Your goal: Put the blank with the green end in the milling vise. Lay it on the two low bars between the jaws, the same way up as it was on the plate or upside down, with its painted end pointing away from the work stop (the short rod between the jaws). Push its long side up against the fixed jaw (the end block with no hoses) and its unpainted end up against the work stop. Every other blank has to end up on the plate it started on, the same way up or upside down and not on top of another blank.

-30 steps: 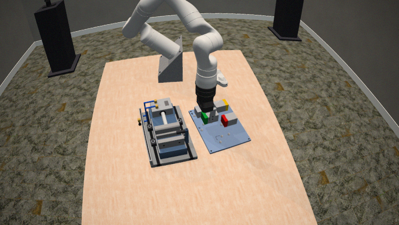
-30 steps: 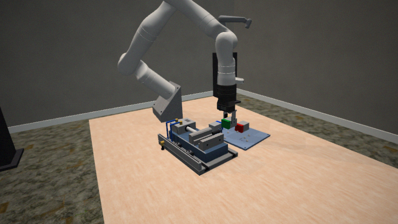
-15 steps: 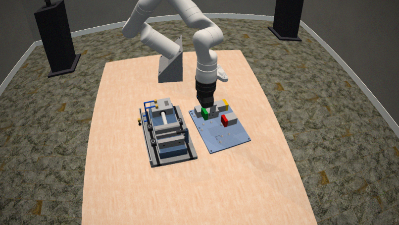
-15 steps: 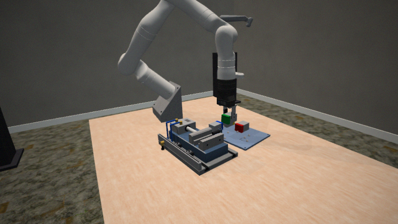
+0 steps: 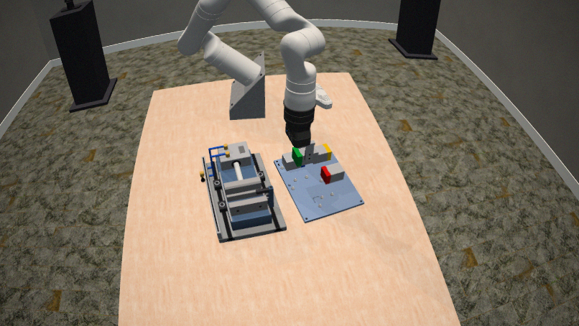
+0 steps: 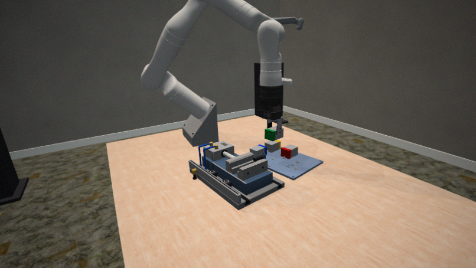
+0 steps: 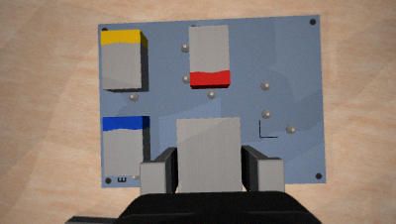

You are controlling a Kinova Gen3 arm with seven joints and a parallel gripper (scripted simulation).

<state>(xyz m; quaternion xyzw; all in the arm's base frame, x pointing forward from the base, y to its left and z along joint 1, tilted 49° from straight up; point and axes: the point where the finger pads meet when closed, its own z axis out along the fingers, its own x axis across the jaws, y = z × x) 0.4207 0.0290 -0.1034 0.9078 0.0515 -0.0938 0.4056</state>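
- Upper left of the top view: a dark pedestal stands on the floor.
- Left of centre in that view: the milling vise, with blue hoses at its upper left. Its 2 jaws lie across it: the moving jaw higher in the frame, the fixed jaw lower. The work stop is at their right end.
- Above the vise, upper middle: the arm's grey wedge mount.
- Right of centre: the blue plate. The blue-ended blank lies on its upper left part.
- Next, the green-ended blank, raised above the plate, painted end pointing left.
- The gripper is closed on that blank, 1 finger on each side.
- Farther right: the yellow-ended blank on the plate, and below it the red-ended blank, also on the plate.

The jaws, shut on the green-ended blank, have risen: a second ago they were low at the plate, and now the blank hangs well above it. In the exterior view the green end has climbed clear of the red-ended blank's level, and the yellow-ended blank, hidden behind it half a second ago, has come into sight below.
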